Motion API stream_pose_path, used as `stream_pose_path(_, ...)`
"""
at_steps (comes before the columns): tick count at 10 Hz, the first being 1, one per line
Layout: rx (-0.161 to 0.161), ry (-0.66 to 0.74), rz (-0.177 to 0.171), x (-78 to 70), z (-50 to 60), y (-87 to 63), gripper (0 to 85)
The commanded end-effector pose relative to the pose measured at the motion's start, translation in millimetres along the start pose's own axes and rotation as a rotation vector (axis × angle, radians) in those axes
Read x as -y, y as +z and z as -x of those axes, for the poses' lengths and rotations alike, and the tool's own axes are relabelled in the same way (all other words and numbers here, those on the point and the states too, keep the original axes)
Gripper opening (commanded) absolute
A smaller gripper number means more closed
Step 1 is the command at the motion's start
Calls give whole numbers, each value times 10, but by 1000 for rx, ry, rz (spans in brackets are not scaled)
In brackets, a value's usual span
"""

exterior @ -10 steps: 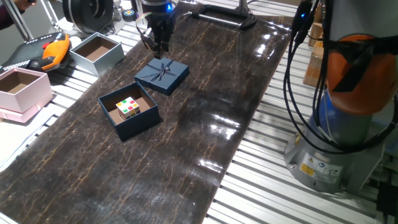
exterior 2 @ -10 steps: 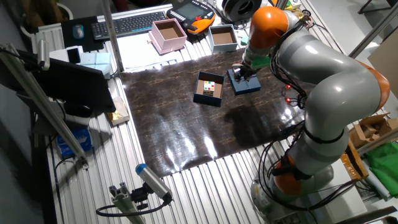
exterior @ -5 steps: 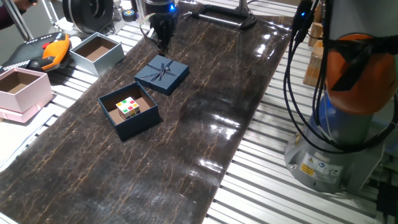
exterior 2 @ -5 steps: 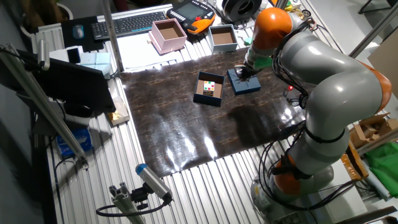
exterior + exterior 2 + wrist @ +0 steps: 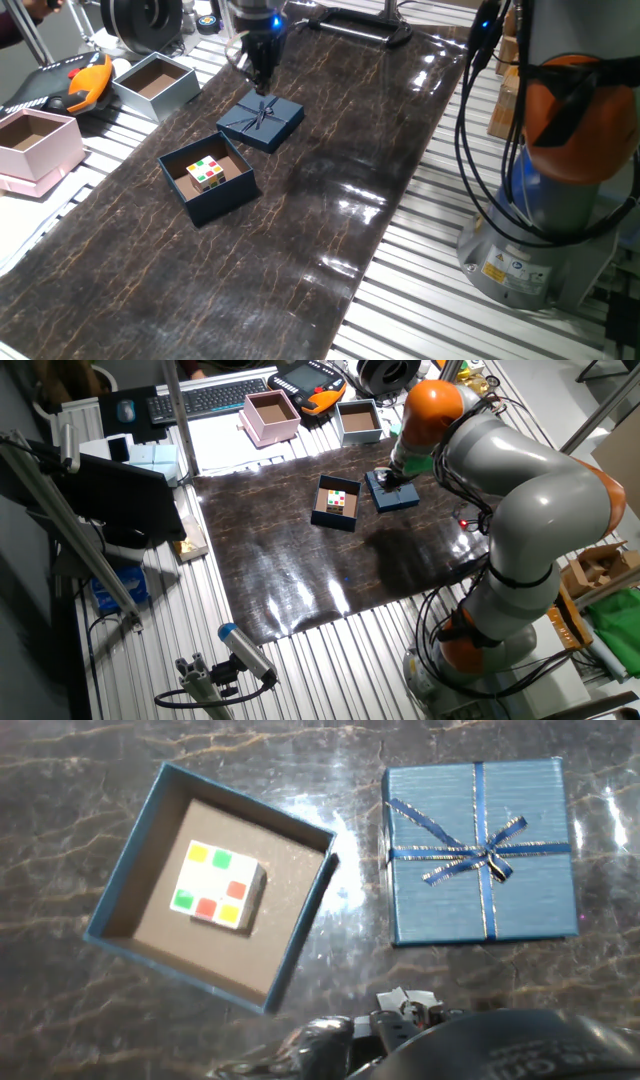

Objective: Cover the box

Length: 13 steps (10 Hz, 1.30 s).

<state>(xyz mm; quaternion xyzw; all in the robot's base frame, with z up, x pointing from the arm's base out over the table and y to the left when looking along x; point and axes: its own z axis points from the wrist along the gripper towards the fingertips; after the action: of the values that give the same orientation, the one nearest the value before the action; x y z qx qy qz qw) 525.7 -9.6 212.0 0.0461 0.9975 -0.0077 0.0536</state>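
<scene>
Navy cardboard catches the eye first: the small square dark blue open box (image 5: 208, 184) sits uncovered on the dark, glossy, marble-veined mat (image 5: 330, 150), its thin walls framing a brown inner floor. Inside lies a white puzzle cube with coloured squares (image 5: 217, 883), showing yellow, green and red stickers, off toward one side of the floor. Just beside the box, apart from it with a strip of mat between, rests the matching flat navy lid (image 5: 480, 850), finely ribbed in texture and crossed by a thin metallic-edged ribbon tied in a bow at its middle. The two-finger gripper (image 5: 261, 76) hangs above the lid's far edge, close over the bow, and its fingers stand together. Off the mat, on the ribbed aluminium table (image 5: 420, 290), a pale pink square box (image 5: 35, 146) and a light grey square box with a brown inside (image 5: 156, 86) both stand open, well apart from the navy pair.
</scene>
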Motion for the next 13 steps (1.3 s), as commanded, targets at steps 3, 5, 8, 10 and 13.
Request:
stream_pose_path(3,3,35,4,17,93,178,7)
stream_pose_path(5,-18,50,8,43,136,231,7)
stream_pose_path(8,-32,103,19,41,165,309,7)
stream_pose_path(10,-47,118,-6,93,216,374,7)
stream_pose_path(13,-74,161,-33,179,273,414,7)
